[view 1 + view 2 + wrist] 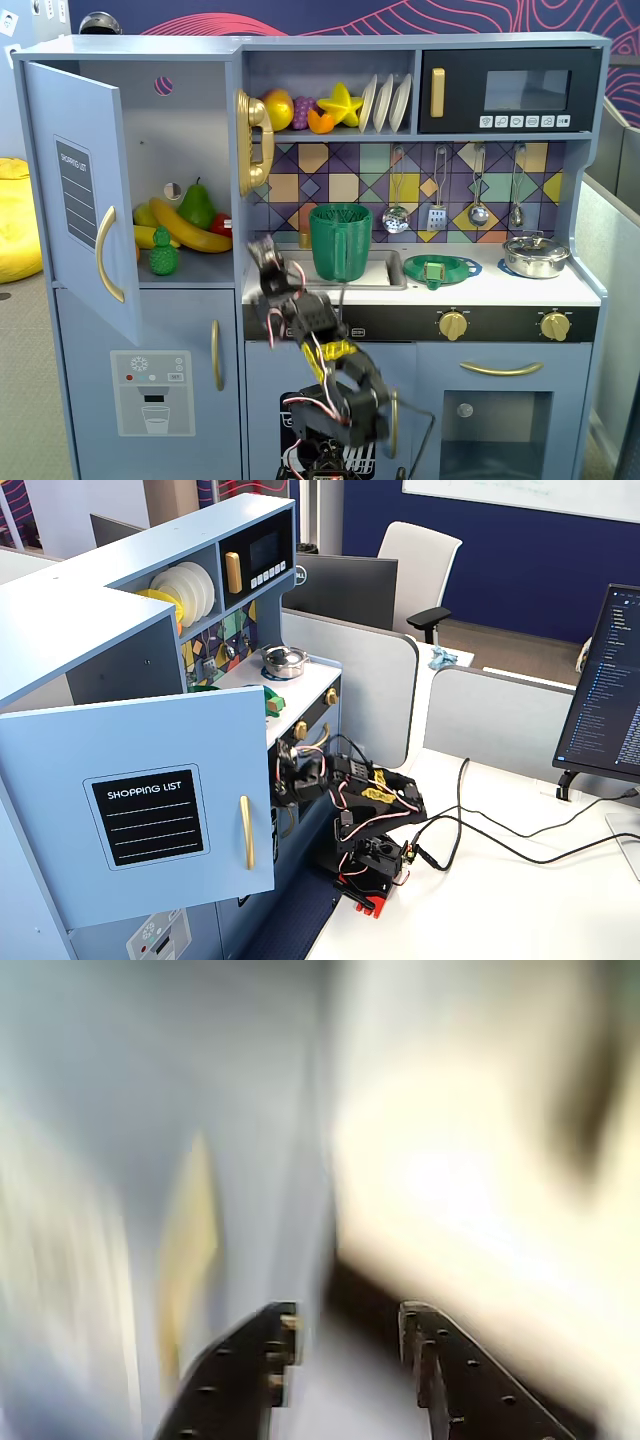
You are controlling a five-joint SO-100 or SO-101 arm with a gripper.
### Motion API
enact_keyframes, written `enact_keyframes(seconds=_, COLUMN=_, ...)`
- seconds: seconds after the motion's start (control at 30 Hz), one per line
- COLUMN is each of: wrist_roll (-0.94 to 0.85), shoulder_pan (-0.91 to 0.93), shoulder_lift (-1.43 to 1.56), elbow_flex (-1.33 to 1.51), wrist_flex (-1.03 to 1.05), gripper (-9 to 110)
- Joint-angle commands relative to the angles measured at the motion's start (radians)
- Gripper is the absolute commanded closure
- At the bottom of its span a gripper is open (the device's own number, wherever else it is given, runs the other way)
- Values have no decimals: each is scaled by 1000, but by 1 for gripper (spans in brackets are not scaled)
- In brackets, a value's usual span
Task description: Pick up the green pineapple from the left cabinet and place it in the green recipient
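The green pineapple (163,255) stands on the shelf of the left cabinet (180,110), in front of a banana and a dark green pear. The cabinet door (80,190) stands open; in a fixed view the door (150,810) hides the shelf. The green recipient (340,242), a ribbed cup, stands in the sink. My gripper (264,250) is raised in front of the counter edge, right of the cabinet opening and left of the cup. In the blurred wrist view my gripper (350,1325) is open and empty, and neither the pineapple nor the cup shows there.
A flat green strainer dish (441,269) and a metal pot (536,256) sit on the counter. A gold phone (254,142) hangs on the cabinet's right wall above my gripper. The arm's base (375,870) stands on a white desk with cables.
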Motion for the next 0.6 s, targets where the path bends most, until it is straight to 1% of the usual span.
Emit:
enact_keyframes(seconds=0.0, wrist_roll=78, shoulder_pan=-57, shoulder_lift=-146, elbow_flex=-170, wrist_flex=-173, gripper=92)
enact_keyframes(seconds=0.13, wrist_roll=166, shoulder_pan=-118, shoulder_lift=-235, elbow_flex=-225, wrist_flex=-298, gripper=89)
enact_keyframes(seconds=0.27, wrist_roll=267, shoulder_pan=-152, shoulder_lift=-288, elbow_flex=-235, wrist_flex=-407, gripper=78)
enact_keyframes(seconds=0.37, wrist_roll=265, shoulder_pan=-166, shoulder_lift=-325, elbow_flex=-230, wrist_flex=-465, gripper=76)
enact_keyframes(seconds=0.57, wrist_roll=227, shoulder_pan=-179, shoulder_lift=-442, elbow_flex=-264, wrist_flex=-581, gripper=76)
